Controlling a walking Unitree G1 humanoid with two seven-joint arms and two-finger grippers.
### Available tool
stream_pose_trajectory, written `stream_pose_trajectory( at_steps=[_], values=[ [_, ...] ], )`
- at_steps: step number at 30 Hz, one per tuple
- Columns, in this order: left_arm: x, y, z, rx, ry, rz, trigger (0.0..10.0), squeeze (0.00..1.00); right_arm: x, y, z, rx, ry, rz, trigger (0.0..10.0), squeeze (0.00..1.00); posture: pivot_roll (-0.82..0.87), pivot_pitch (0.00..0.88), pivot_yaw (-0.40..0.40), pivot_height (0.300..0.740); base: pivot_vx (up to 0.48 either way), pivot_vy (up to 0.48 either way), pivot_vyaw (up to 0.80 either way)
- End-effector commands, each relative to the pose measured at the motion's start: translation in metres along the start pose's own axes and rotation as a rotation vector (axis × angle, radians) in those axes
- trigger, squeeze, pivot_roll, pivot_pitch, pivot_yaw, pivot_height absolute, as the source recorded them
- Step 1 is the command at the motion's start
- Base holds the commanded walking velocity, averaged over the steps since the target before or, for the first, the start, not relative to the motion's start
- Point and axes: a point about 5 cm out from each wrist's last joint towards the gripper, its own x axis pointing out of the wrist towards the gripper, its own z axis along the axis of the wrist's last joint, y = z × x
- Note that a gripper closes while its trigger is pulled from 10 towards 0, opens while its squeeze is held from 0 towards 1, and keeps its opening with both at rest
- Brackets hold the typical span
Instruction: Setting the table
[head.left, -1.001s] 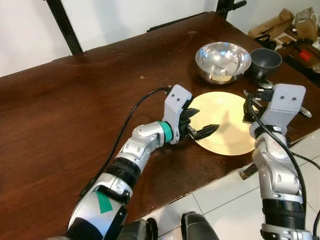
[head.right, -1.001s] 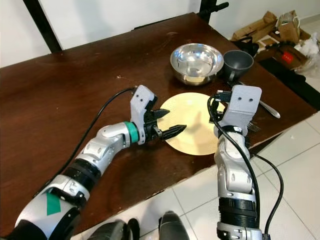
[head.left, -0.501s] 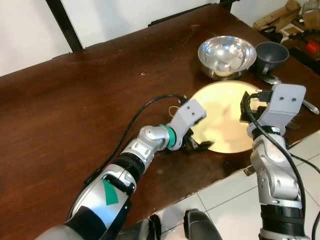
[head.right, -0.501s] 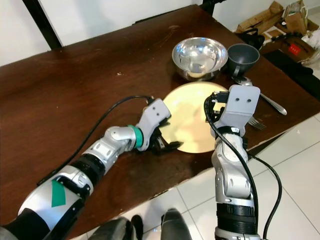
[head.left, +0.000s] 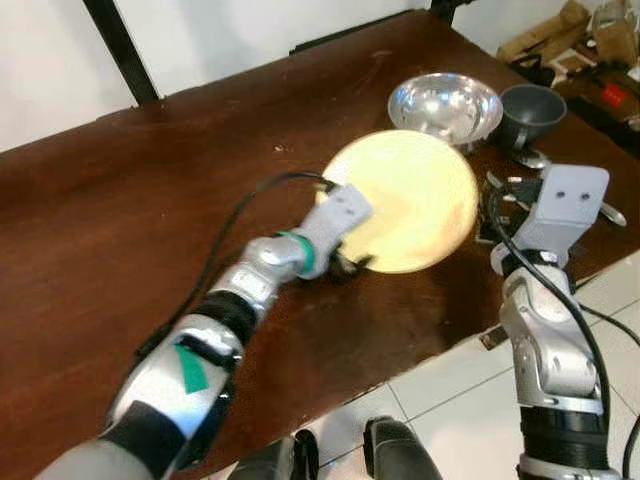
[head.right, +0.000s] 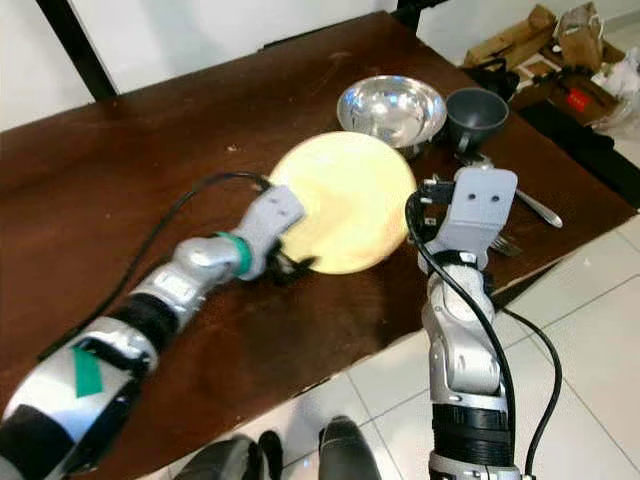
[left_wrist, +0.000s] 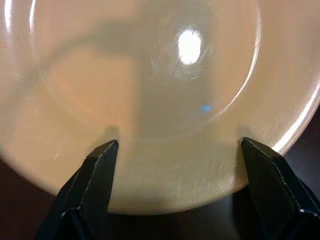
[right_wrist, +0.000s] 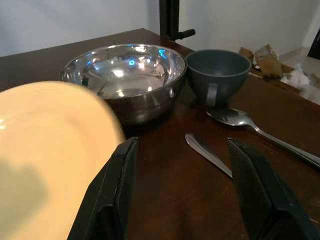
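A pale yellow plate is tilted up off the dark wooden table, its far rim close to a steel bowl. My left gripper is at the plate's near-left rim. In the left wrist view its fingers stand wide apart, open, with the plate's edge between them. My right gripper is open and holds nothing, hovering by the plate's right side near the table's front edge. A dark grey cup stands right of the bowl.
A spoon and another utensil lie on the table in front of the cup. A fork lies near the front edge. Tiled floor lies below the edge; cardboard boxes sit at the far right.
The plate has moved away from the front edge, to the left and toward the bowl, together with my left gripper. The right arm has stayed almost still.
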Motion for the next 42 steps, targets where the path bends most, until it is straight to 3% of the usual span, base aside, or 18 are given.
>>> stream_pose_trajectory(
  at_steps=[1,2,3,4,5,7,10,13,19,22,23,26,28,35,37,38,39,42],
  values=[
    [-0.027,0.001,-0.067,-0.103,0.219,0.001,10.0,0.0,-0.001,0.011,-0.001,0.022,0.008,0.071,10.0,0.0,-0.16,0.101,0.138,0.74,0.0,0.0,0.0],
    [-0.027,0.001,-0.067,-0.103,0.219,0.001,10.0,0.0,-0.001,0.011,-0.001,0.022,0.008,0.071,10.0,0.0,-0.16,0.101,0.138,0.74,0.0,0.0,0.0],
    [-0.041,0.006,-0.077,-0.125,0.216,0.006,10.0,0.0,0.0,0.018,-0.001,0.035,0.01,0.127,10.0,0.0,-0.15,0.098,0.13,0.74,0.0,0.0,0.0],
    [-0.041,0.006,-0.077,-0.125,0.216,0.006,10.0,0.0,0.0,0.018,-0.001,0.035,0.01,0.127,10.0,0.0,-0.15,0.098,0.13,0.74,0.0,0.0,0.0],
    [-0.053,0.008,-0.084,-0.141,0.216,0.012,10.0,0.0,0.0,0.025,-0.001,0.045,0.015,0.176,10.0,0.0,-0.14,0.094,0.124,0.74,0.0,0.0,0.0],
    [-0.053,0.008,-0.084,-0.141,0.216,0.012,10.0,0.0,0.0,0.025,-0.001,0.045,0.015,0.176,10.0,0.0,-0.14,0.094,0.124,0.74,0.0,0.0,0.0],
    [-0.08,-0.002,-0.092,-0.189,0.189,-0.006,10.0,0.0,-0.001,0.05,-0.004,0.076,0.046,0.373,10.0,0.0,-0.11,0.071,0.089,0.74,0.0,0.0,0.0],
    [-0.091,-0.012,-0.091,-0.203,0.169,-0.017,10.0,0.0,-0.002,0.062,-0.004,0.123,0.071,0.478,10.0,0.0,-0.1,0.062,0.071,0.74,0.0,0.0,0.0],
    [-0.101,-0.022,-0.079,-0.228,0.081,0.002,10.0,0.0,0.001,0.075,-0.005,0.226,0.106,0.555,10.0,0.0,-0.07,0.044,0.03,0.74,0.0,0.0,0.0],
    [-0.098,-0.005,-0.046,-0.248,-0.114,0.103,10.0,0.0,0.005,0.073,-0.001,0.236,0.082,0.533,10.0,0.0,-0.08,0.035,0.027,0.74,0.0,0.0,0.0],
    [-0.098,-0.005,-0.046,-0.248,-0.114,0.103,10.0,0.0,0.005,0.073,-0.001,0.236,0.082,0.533,10.0,0.0,-0.08,0.035,0.027,0.74,0.0,0.0,0.0],
    [-0.097,0.004,-0.02,-0.271,-0.247,0.123,10.0,0.0,0.007,0.069,0.002,0.213,0.055,0.508,10.0,0.0,-0.09,0.034,0.032,0.74,0.0,0.0,0.0],
    [-0.088,0.006,0.008,-0.276,-0.344,0.087,10.0,0.0,0.01,0.06,0.002,0.123,0.034,0.452,10.0,0.0,-0.1,0.037,0.044,0.74,0.0,0.0,0.0],
    [-0.066,-0.001,0.032,-0.248,-0.385,-0.005,10.0,0.0,0.016,0.046,0.002,0.043,0.01,0.338,10.0,0.0,-0.12,0.043,0.061,0.74,0.0,0.0,0.0],
    [-0.037,-0.012,0.043,-0.169,-0.342,-0.064,10.0,0.0,0.02,0.03,0.01,-0.014,-0.047,0.226,10.0,0.0,-0.14,0.055,0.079,0.74,0.0,0.0,0.0],
    [-0.037,-0.012,0.043,-0.169,-0.342,-0.064,10.0,0.0,0.02,0.03,0.01,-0.014,-0.047,0.226,10.0,0.0,-0.14,0.055,0.079,0.74,0.0,0.0,0.0],
    [-0.019,-0.018,0.047,-0.118,-0.297,-0.076,10.0,0.0,0.022,0.018,0.017,-0.048,-0.086,0.154,10.0,0.0,-0.15,0.056,0.084,0.74,0.0,0.0,0.0],
    [-0.006,-0.023,0.05,-0.091,-0.265,-0.089,10.0,0.0,0.024,0.009,0.021,-0.064,-0.107,0.108,10.0,0.0,-0.15,0.057,0.088,0.74,0.0,0.0,0.0]
  ],
)
